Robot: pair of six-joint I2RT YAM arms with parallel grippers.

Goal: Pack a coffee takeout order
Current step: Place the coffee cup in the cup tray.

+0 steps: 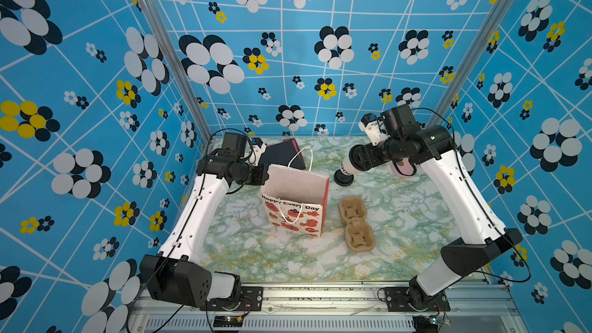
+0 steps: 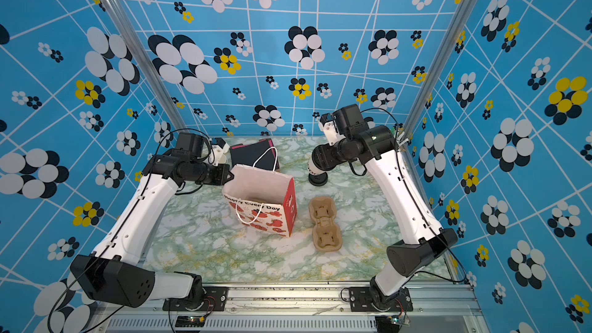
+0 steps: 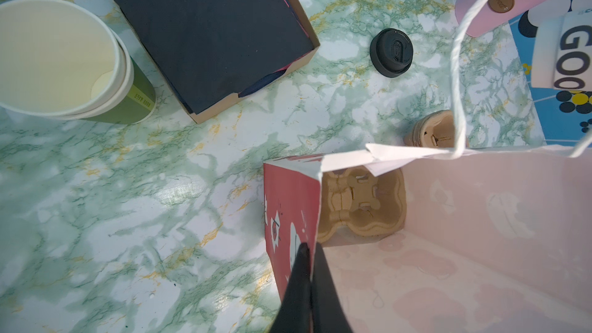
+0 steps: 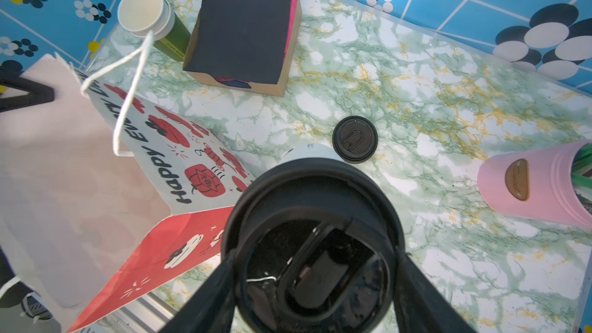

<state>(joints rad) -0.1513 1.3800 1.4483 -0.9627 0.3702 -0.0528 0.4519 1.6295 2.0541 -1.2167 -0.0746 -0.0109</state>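
Green-veined marble worktop [image 1: 400, 225], blue flowered walls. My right hand [image 4: 315, 261], spread wide, clasps the small white paper cup with dark lettering [image 1: 347, 167] by its round black plastic lid [image 4: 304, 187], base down, just right of the printed paper gift bag [image 1: 294, 216]; my left hand [image 3: 309, 251], pressed together, pinches the bag's rim.

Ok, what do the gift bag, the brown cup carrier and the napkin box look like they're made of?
Gift bag: paper, smooth printed outside, plain inside; its rim is creased and torn. Cup carrier: moulded pulp by the look, matte tan, fibrous. Napkin box: probably kraft cardboard, matte brown walls.
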